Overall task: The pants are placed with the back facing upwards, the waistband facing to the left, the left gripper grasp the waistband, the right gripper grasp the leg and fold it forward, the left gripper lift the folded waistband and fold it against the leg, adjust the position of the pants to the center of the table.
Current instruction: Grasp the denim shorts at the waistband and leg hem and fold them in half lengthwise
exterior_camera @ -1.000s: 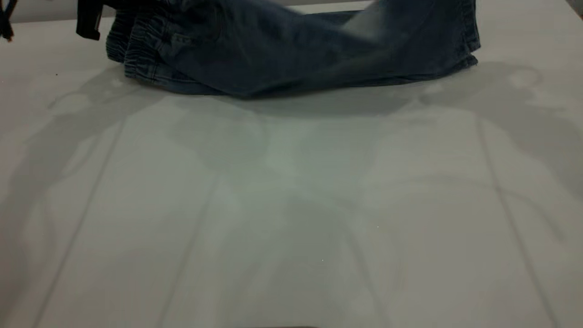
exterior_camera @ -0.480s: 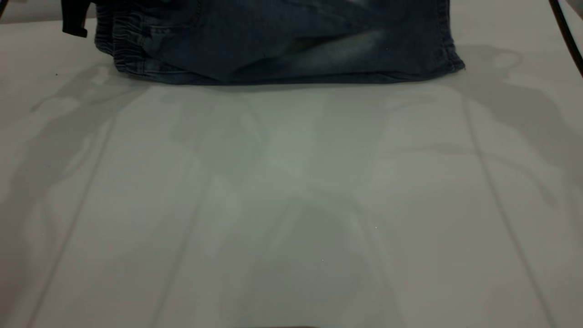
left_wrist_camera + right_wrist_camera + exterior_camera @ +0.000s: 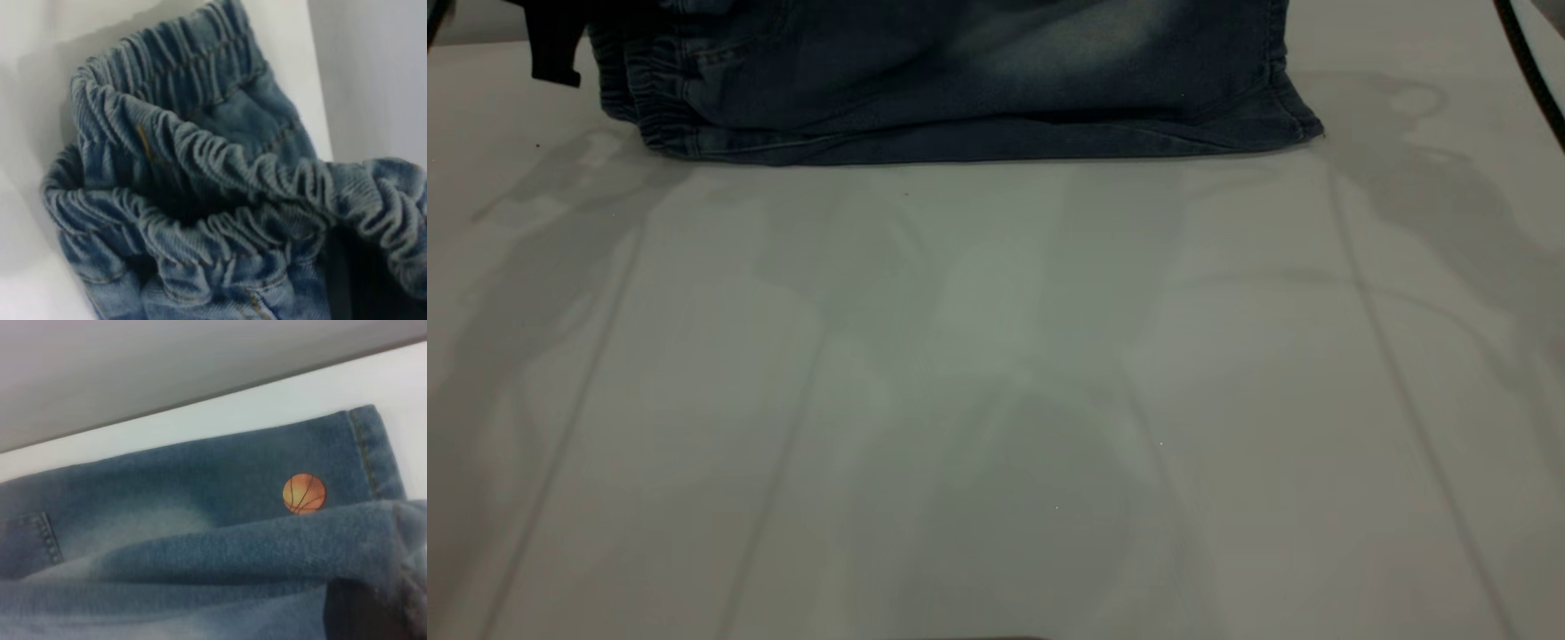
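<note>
Since the earlier frame the pants (image 3: 960, 89) have been laid flatter along the desk (image 3: 996, 400) at upper centre, waistband (image 3: 649, 107) probably pinched by the left pincer (image 3: 551, 44), right pincer state untellable; waistband-to-leg folding is judged next.

left gripper (image 3: 551, 49) hangs at the far left (fingers unclear); right gripper out of sight.

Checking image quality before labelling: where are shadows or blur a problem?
Exterior view: dim, with broad arm shadows across the table; the pants are cropped at the top. Left wrist view: waistband sharp. Right wrist view: nearest denim fold blurred, basketball print clear.
</note>
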You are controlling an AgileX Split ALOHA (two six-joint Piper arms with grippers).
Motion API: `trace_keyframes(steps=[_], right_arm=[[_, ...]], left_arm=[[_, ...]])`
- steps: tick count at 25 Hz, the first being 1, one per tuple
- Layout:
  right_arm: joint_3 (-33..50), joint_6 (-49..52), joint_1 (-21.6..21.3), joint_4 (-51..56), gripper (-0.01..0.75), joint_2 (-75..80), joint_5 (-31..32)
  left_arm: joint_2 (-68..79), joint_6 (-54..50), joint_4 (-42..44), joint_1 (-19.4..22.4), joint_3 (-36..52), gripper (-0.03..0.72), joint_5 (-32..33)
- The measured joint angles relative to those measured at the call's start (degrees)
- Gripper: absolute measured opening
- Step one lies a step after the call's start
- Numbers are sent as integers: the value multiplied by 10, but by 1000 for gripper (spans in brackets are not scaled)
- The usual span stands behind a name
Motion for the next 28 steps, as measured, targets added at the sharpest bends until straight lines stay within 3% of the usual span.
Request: trace_keyframes(steps=[5,9,15,19,23,28], right_arm=[[0,-28,0,0,63,8,-6],[0,-41,0,1,164,8,-22],[0,-42,0,2,377,8,-25],[0,-43,0,2,465,8,-17],[0,-47,0,2,491,8,5],[-8,-115,0,-3,493,3,65]], left_arm=[[20,6,-2,-1,-2,95,-2],[31,33,-2,-1,-15,130,-7],[40,78,-2,-1,-43,294,-7],[40,81,-2,-1,-47,420,3],[40,102,-1,-1,-47,488,31],[40,285,18,-1,-68,499,101]])
